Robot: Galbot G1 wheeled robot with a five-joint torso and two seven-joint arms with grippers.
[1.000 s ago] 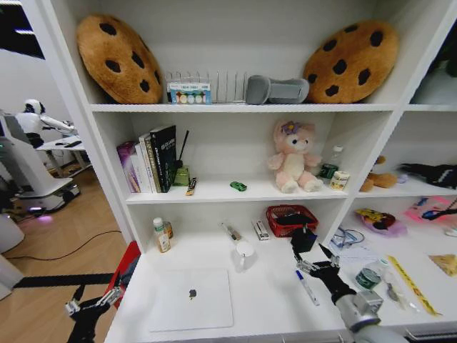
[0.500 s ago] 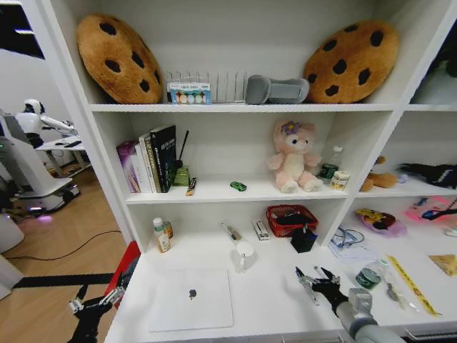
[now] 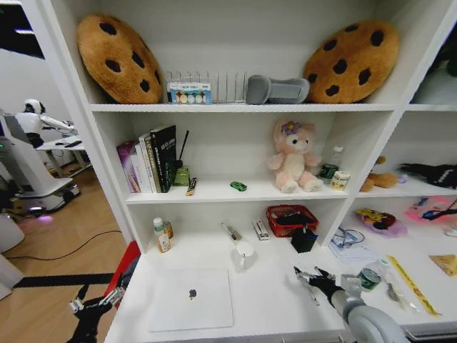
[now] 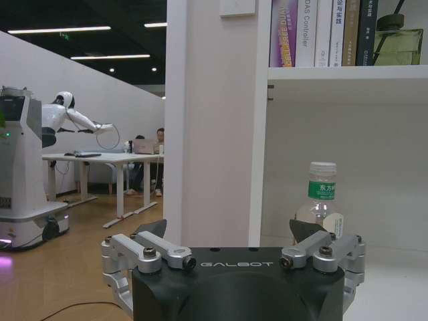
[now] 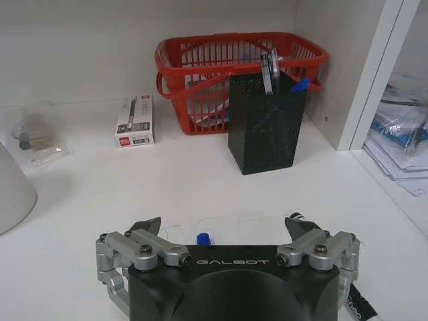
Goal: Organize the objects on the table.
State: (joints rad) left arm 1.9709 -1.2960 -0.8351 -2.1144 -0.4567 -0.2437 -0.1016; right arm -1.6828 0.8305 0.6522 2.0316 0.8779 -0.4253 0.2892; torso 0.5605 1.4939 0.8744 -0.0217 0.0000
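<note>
R gripper (image 3: 312, 276) has dropped lower since earlier frame; jaws spread astride blue-capped marker (image 5: 203, 239) on table (image 3: 271, 300). Recommend: centre, then close squarely. L gripper (image 3: 91, 306) idle, open.

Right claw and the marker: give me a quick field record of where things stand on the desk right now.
right claw: open, low over the long white desk, fingers on either side of the blue-capped white marker
marker: lying flat on the desk
left claw: open, off the desk's left edge, idle
silver laptop: closed, flat at the front left of the desk
black mesh pen cup: upright in front of the red wire basket
</note>
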